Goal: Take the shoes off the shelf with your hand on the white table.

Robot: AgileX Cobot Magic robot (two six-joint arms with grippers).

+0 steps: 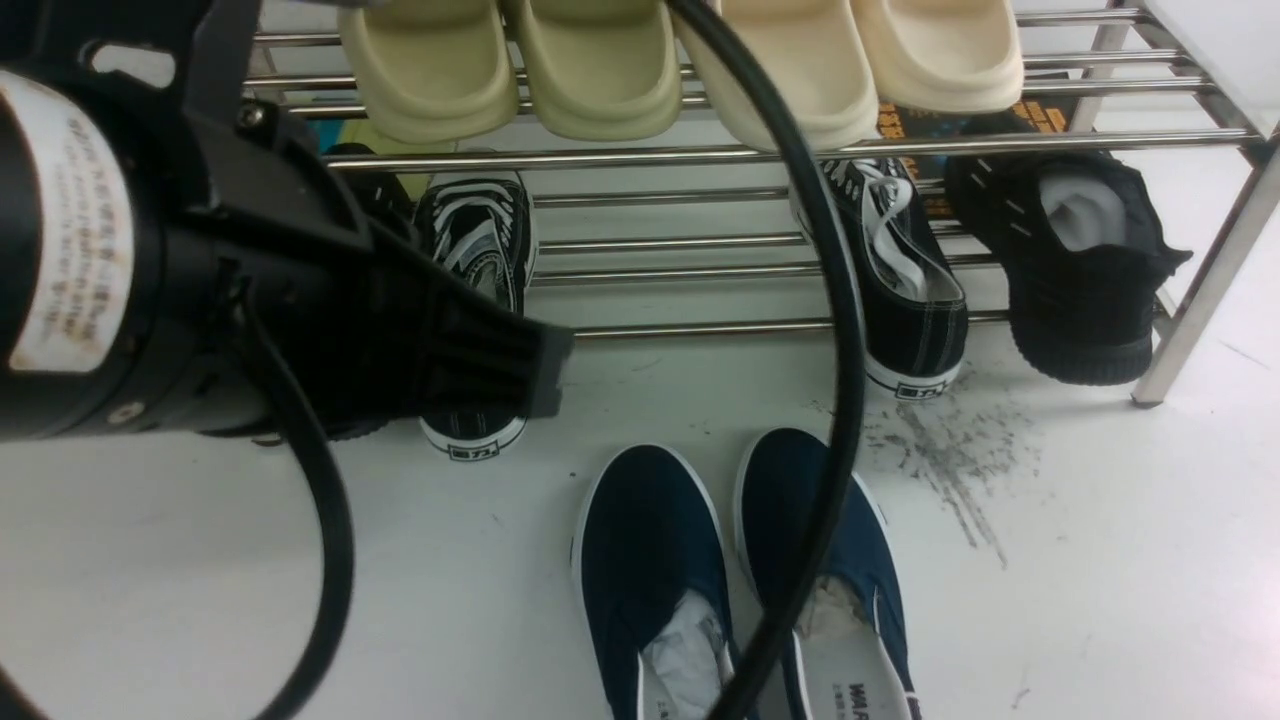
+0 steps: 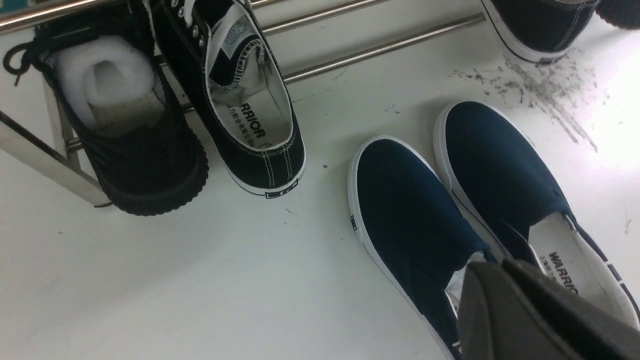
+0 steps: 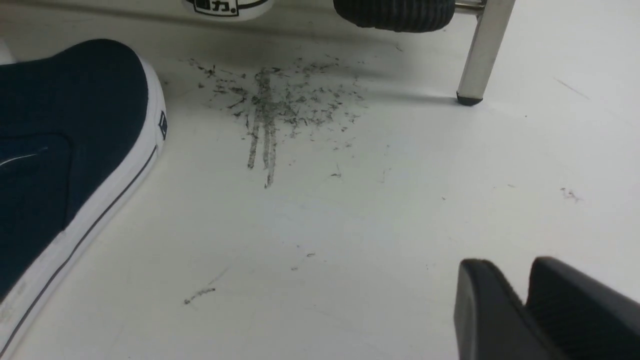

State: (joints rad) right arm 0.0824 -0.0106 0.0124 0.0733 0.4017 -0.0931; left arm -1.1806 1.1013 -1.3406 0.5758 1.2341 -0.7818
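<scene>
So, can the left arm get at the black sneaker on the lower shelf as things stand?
Probably yes. The left gripper hangs shut up to the left of the blue shoes, and nothing lies between it and the black sneaker, whose heel sticks out past the shelf.

A robot test setup — steel shoe rack [image 1: 760,155] on a scuffed white table [image 1: 1100,560].

So the big flat matte white bench [image 1: 200,560] is taking up basically everything here, and a patch of dark grey scuff streaks [image 1: 950,460] is showing near the middle-right. A two-tier rack of shiny steel rods [image 1: 700,157] is standing along the far side, its angled metal leg [image 1: 1210,280] resting on the bench. Bright glare [image 2: 615,115] is washing out the surface just beside the scuffs.
</scene>
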